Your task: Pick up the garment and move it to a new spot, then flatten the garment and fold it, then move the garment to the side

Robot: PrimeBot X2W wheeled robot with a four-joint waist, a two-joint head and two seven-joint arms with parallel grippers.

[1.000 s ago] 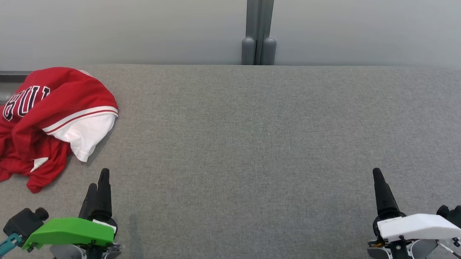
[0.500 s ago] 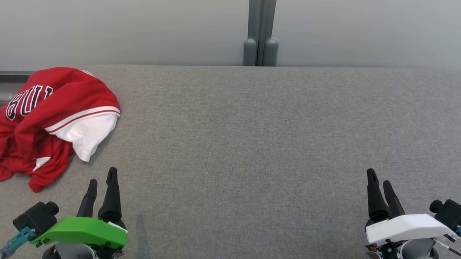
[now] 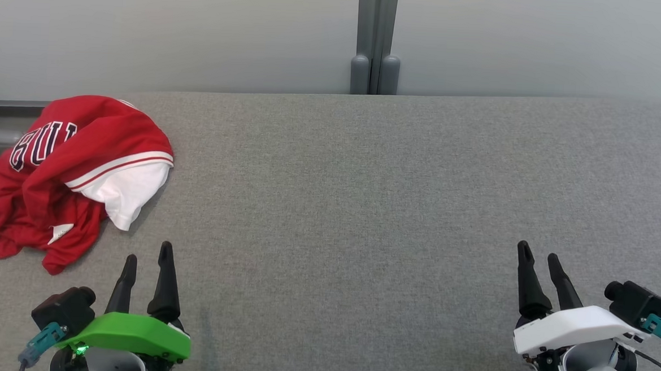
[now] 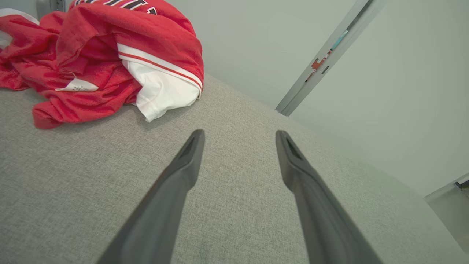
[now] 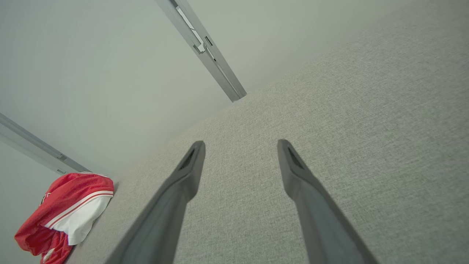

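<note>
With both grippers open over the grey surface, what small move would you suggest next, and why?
Probably reach the left gripper forward and leftward to the garment: it lies crumpled and untouched at the left edge of the grey surface, and that open gripper is nearer than the right gripper.

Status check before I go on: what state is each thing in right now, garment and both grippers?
garment: crumpled in a heap at the far left of the grey surface, unfolded, not held.
left gripper: open, empty, short of the garment.
right gripper: open, empty, over bare surface at the right.
</note>
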